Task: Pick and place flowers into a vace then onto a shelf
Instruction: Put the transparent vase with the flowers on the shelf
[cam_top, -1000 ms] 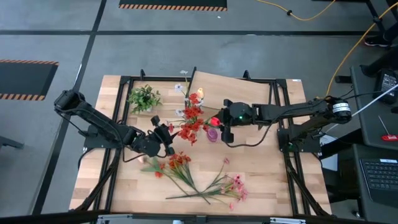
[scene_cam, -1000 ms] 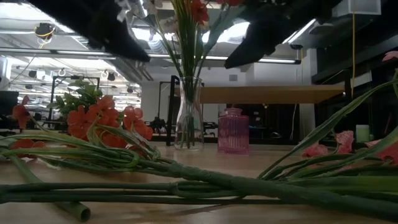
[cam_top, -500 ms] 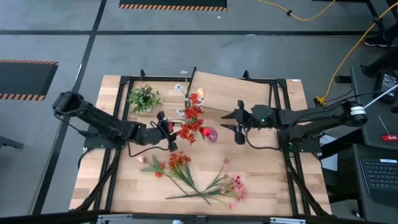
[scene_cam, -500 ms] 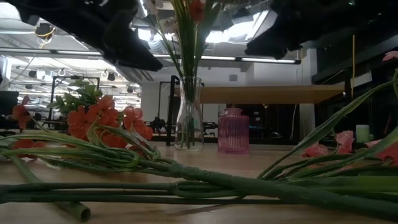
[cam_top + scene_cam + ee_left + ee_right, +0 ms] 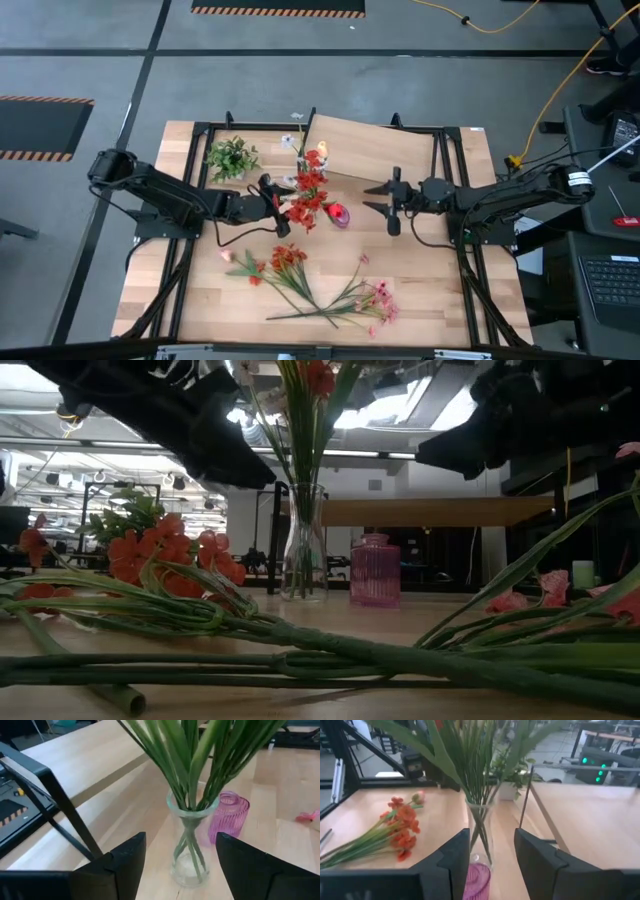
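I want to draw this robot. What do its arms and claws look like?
Both arms are black and jointed, thin like bent sticks, with black cables running along them. The right arm has a silvery ring near its base. Each ends in an end effector, left and right, with two dark, tapering, wedge-like fingers. No stickers or writing show.

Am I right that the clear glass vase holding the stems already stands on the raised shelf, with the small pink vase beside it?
Not quite: the clear glass vase stands on the tabletop, in front of the raised shelf, not on it. The low view shows its base on the table. The small pink vase does stand beside it.
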Motion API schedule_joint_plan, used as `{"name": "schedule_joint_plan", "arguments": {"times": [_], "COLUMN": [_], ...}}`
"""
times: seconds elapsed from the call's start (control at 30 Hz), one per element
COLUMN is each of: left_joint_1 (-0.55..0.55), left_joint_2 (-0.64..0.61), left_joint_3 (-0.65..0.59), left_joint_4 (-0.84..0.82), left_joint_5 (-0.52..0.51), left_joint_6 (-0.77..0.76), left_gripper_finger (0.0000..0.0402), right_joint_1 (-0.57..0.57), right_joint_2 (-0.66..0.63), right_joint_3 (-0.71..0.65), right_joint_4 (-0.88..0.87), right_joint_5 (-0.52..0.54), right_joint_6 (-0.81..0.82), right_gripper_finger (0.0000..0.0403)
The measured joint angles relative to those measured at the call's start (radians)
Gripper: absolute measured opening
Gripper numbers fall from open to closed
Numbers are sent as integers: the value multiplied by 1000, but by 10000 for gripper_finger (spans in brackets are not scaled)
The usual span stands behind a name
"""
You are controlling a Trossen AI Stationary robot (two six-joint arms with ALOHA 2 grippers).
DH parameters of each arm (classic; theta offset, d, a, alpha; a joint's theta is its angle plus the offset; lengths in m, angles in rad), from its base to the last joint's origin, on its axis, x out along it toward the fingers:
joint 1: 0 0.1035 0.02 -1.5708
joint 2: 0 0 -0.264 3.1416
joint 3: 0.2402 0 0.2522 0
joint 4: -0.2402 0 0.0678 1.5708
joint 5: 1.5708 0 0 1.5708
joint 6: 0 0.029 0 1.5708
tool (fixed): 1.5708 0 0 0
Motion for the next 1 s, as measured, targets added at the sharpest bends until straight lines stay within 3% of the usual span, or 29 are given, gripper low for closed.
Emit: {"name": "schedule_joint_plan", "arguments": {"times": [0.37,1.0], "left_joint_1": [26,138], "left_joint_2": [186,191], "left_joint_3": [0,0], "left_joint_4": [235,278], "left_joint_5": [53,226], "left_joint_6": [60,38], "left_gripper_finger": [235,235], "right_joint_1": [0,1], "right_joint_2": [0,0], "right_joint_3": [-7,-7], "right_joint_4": [2,0], "right_joint_5": [0,-27], "right_joint_6": [16,-6], "right_gripper_finger": [157,157]}}
